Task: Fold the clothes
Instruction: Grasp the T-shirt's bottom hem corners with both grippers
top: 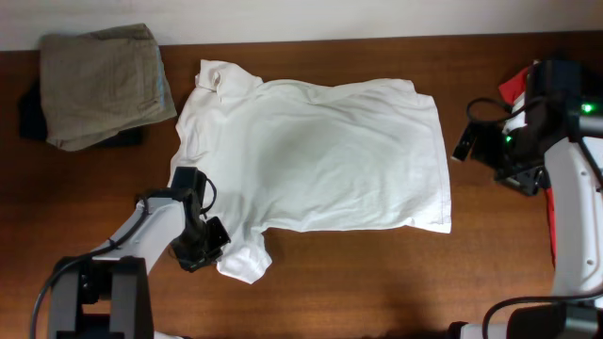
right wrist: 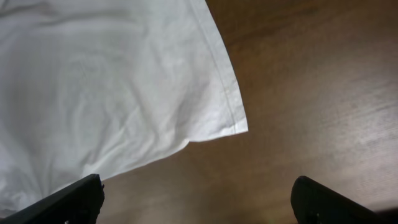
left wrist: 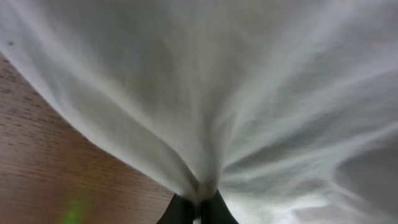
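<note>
Your thin, softly creased white T-shirt (top: 320, 155) lies flat lengthwise across the wooden table (top: 377, 282), collar left, hem right, its sleeve (top: 243, 262) pinched by your left gripper (left wrist: 198, 210), while your right gripper (right wrist: 199, 199) gapes.

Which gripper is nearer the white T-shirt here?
Left. The left gripper is shut on the T-shirt, pinching fabric by a sleeve. The right gripper is open beside the hem corner, not touching it.

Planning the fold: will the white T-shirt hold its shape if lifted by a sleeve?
Probably not: the white T-shirt looks floppy, its fabric bunching into folds where the left gripper pinches it. Likely light, since the cloth looks thin. Pushed, it would probably wrinkle, as its creases suggest.
</note>
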`<state>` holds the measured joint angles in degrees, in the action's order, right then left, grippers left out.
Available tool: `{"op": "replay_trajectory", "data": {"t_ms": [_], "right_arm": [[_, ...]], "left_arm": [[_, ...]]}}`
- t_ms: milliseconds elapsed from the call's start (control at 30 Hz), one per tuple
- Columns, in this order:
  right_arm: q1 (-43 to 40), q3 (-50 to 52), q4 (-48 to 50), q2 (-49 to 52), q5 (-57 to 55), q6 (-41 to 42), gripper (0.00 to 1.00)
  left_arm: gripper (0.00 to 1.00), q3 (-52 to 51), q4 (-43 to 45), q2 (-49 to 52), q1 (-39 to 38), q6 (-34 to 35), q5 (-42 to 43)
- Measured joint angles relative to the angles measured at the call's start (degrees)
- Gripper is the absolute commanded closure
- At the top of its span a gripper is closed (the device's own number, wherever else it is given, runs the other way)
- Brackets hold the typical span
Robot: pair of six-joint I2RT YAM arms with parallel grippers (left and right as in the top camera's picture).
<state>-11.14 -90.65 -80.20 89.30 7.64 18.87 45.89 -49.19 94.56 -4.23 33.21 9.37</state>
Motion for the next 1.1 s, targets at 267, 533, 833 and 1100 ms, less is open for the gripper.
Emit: {"op": "replay_trajectory", "data": {"t_ms": [267,533,833,1100], "right_arm": [[0.0,19.8,11.6,0.0,-0.1,2.2,0.02],[0.0,42.5,32.4,0.2,6.6,9.3,0.14],[0.0,46.4,35.4,0.6,7.5,13.2,0.51],[0.0,46.8,36.1,0.9,4.8,15.7,0.55]], "left_arm": [[0.99,3.1,-7.3,1.7,5.8,-0.7,-1.4],[0.99,4.5,-9.8,-5.7,6.6,-1.1,-6.5],[0.99,4.5,-10.2,-5.7,6.6,-2.3,-6.6],[0.99,4.5,-10.3,-5.7,6.6,-2.4,-6.6]]}}
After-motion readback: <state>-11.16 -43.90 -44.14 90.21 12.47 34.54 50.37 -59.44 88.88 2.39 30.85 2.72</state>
